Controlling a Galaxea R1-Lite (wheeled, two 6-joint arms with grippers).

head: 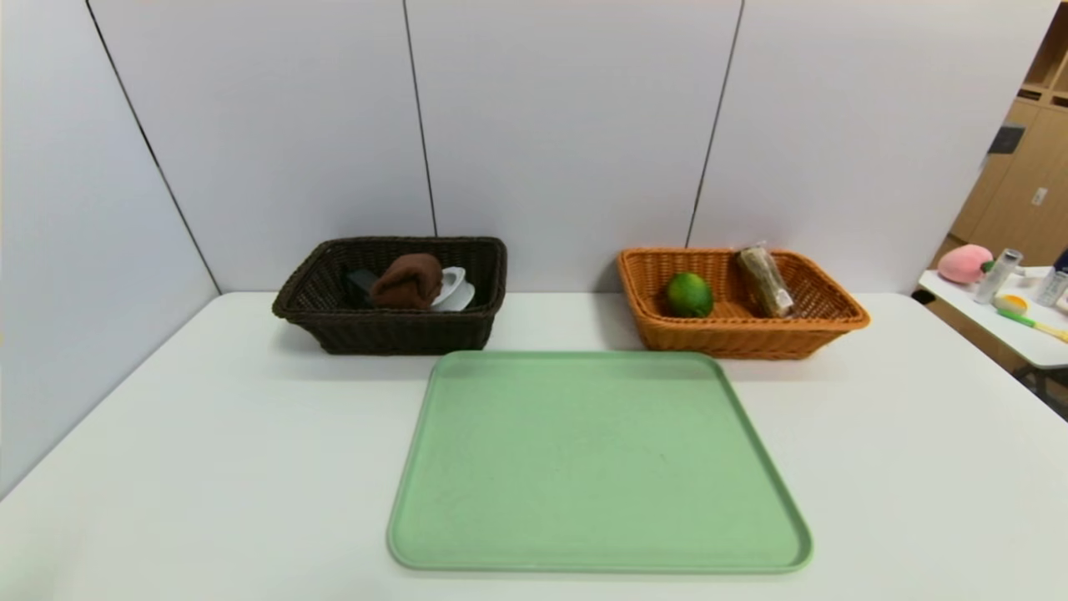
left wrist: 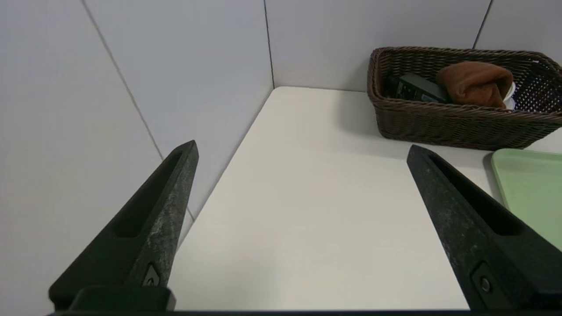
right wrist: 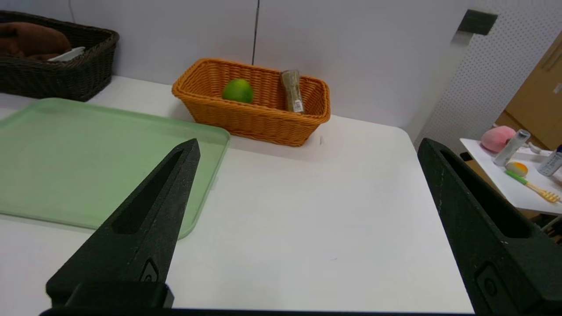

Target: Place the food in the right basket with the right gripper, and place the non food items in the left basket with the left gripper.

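The dark brown left basket holds a brown cloth, a white item and a black device. In the orange right basket lie a green lime and a wrapped snack bar. Neither arm shows in the head view. My left gripper hovers open over bare table near the left wall, short of the left basket. My right gripper hangs open above the table's right side, well short of the right basket, nothing between its fingers.
A green tray lies bare in the middle of the white table, in front of both baskets. Grey wall panels close the back and left. A side table at the far right carries a pink toy, bottles and small items.
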